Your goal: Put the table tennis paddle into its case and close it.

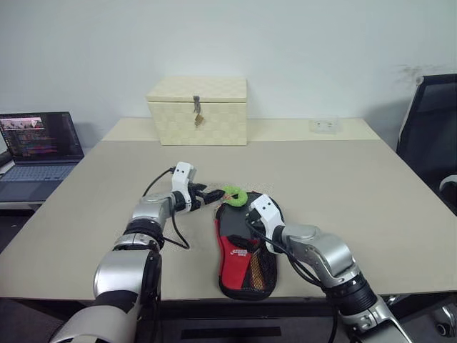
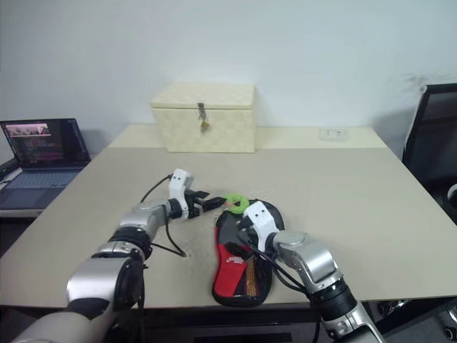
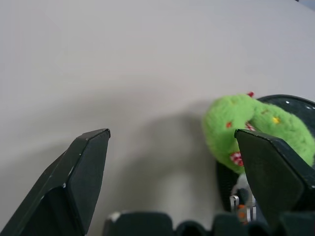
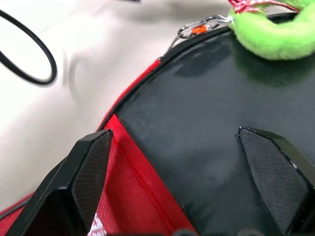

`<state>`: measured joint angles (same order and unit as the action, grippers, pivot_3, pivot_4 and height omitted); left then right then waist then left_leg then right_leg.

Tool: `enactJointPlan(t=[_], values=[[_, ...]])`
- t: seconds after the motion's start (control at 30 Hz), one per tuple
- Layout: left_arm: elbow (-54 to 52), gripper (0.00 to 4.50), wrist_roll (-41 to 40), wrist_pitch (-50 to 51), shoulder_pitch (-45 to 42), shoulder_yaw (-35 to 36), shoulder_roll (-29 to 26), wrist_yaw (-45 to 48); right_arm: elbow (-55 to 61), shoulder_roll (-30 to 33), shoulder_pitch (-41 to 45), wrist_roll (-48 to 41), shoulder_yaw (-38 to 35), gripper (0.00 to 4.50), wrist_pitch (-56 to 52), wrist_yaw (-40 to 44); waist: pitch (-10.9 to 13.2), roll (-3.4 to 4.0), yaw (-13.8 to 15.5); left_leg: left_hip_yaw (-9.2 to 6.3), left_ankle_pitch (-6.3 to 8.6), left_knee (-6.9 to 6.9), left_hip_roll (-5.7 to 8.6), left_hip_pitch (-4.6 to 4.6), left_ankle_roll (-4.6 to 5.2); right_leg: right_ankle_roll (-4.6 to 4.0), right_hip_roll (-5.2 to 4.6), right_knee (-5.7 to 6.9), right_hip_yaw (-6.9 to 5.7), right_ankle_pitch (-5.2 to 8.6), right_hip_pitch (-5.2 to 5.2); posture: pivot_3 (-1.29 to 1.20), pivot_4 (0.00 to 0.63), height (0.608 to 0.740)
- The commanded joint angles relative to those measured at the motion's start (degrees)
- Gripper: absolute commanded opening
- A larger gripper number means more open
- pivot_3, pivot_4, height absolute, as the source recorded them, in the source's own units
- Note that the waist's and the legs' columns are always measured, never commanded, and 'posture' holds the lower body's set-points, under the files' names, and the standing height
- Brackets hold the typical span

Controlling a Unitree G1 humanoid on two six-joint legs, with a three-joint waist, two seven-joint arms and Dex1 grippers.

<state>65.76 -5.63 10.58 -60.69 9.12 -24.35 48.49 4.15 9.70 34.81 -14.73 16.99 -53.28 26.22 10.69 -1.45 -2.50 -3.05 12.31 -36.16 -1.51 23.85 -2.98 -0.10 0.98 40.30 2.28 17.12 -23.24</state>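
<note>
Left claw (image 1: 208, 194): fingers spread wide, holding nothing, at frame centre just beside the green plush charm (image 1: 233, 195).
Right claw (image 4: 187, 162): fingers apart, empty, hovering over the case's black top.
Case (image 1: 243, 257): flat on the bench (image 1: 343, 186), lower centre, black end toward the charm, red mesh end toward the near edge.
Paddle: cannot make it out; likely inside.
Zip pull (image 4: 194, 28): at the black end by the charm.
Progress: looks almost done; whether the zip is fully shut I cannot tell.
</note>
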Motion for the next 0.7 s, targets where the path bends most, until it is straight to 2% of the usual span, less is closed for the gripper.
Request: enactJointPlan(t=[0.03,0.2,0.3,0.43,0.7], values=[[-8.34,4.41,-2.59,2.47,2.40,0.60,-1.03,2.23,2.55,-0.12,-0.03,-0.68,-0.85,4.50,-0.16,0.47,0.00,0.00,-0.05,-0.02,0.00,0.00,-0.02,0.00,0.00,0.00,-0.01,0.01,-0.01,0.00,0.00,0.00,0.150,0.740],[-20.33,4.41,-5.41,4.35,7.33,-1.70,-0.04,10.19,2.27,0.00,0.20,-0.74,-0.73,4.50,-0.06,0.82,0.00,0.00,-0.03,-0.04,-0.01,-0.05,-0.07,0.02,-0.01,0.00,-0.03,0.04,-0.01,0.00,0.00,0.00,0.150,0.740],[-22.15,4.41,-3.24,-2.35,7.66,-5.39,0.52,13.50,1.70,-0.10,0.50,-0.60,-0.68,4.50,0.23,0.95,0.00,0.00,0.12,-0.05,-0.01,-0.08,-0.05,0.02,-0.02,0.00,-0.03,0.06,0.00,0.00,0.00,0.00,0.150,0.740],[-17.10,4.41,1.00,-9.20,5.02,-10.74,1.43,16.11,1.22,-0.36,0.68,-0.34,-0.71,4.50,0.52,0.96,0.00,0.00,0.30,0.00,-0.01,-0.11,0.01,0.01,-0.01,0.00,-0.02,0.09,0.01,0.00,0.01,0.00,0.150,0.740],[0.46,4.41,8.49,-19.08,-2.30,-15.54,4.51,10.55,1.10,-1.14,0.51,0.18,-1.03,4.50,0.70,0.09,0.00,0.00,0.14,0.02,0.01,-0.14,0.08,0.03,0.02,0.01,0.06,0.10,0.01,0.01,0.00,0.00,0.150,0.740]])
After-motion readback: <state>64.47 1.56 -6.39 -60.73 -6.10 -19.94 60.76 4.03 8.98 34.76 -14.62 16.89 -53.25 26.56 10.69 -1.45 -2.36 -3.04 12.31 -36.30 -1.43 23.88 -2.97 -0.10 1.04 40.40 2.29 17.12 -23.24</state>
